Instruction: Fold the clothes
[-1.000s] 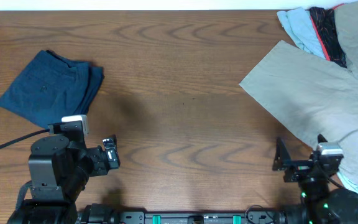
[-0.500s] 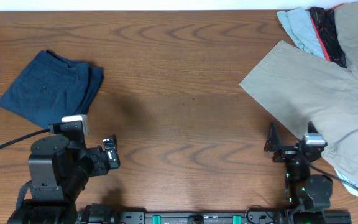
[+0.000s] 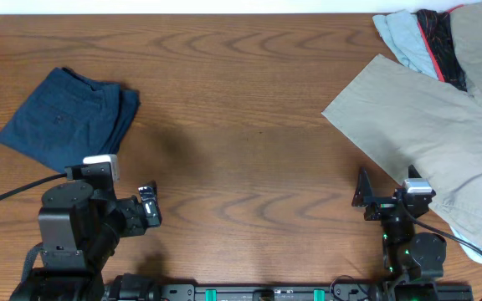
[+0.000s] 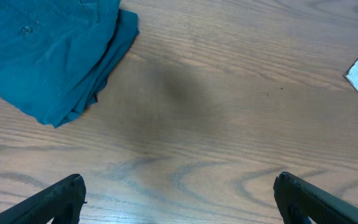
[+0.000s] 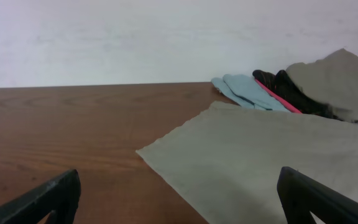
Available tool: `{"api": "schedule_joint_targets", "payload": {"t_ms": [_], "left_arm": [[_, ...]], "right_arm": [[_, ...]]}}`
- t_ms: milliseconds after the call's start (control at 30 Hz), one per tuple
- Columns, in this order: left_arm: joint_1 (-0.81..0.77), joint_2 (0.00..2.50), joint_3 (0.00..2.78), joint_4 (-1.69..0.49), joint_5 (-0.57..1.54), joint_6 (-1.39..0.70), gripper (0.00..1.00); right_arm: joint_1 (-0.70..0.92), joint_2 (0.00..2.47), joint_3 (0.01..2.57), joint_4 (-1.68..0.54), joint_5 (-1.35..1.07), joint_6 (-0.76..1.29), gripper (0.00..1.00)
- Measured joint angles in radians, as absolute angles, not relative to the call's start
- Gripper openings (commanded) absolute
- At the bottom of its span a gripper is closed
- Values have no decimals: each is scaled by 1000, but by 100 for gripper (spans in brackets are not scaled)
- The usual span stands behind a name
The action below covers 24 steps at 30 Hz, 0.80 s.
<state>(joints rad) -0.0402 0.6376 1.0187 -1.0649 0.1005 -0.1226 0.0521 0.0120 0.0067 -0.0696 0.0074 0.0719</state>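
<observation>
Navy shorts [image 3: 65, 117], beyond left hand [image 3: 149, 209]: likely soft, limp, light; grip layered edge; left and right hand [image 3: 365, 199] wide, empty.

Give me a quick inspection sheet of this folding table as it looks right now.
Surface: wooden table, no spills seen.
Job's things: navy shorts, layered in a compact stack at far left, touching neither gripper.
Clutter: khaki garment spread at right; light blue cloth and black-and-red item at the far right corner.
Grippers: left gripper and right gripper open, holding nothing.
Cables: black cable running off the left edge.
Surroundings: pale wall behind the table.
</observation>
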Motion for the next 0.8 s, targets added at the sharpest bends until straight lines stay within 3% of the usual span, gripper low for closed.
{"api": "schedule_joint_targets", "payload": {"t_ms": [800], "left_arm": [[-40,629,1019,-1066,95,-120,98]], "right_arm": [[52,12,7,-70,7,72,99]]}}
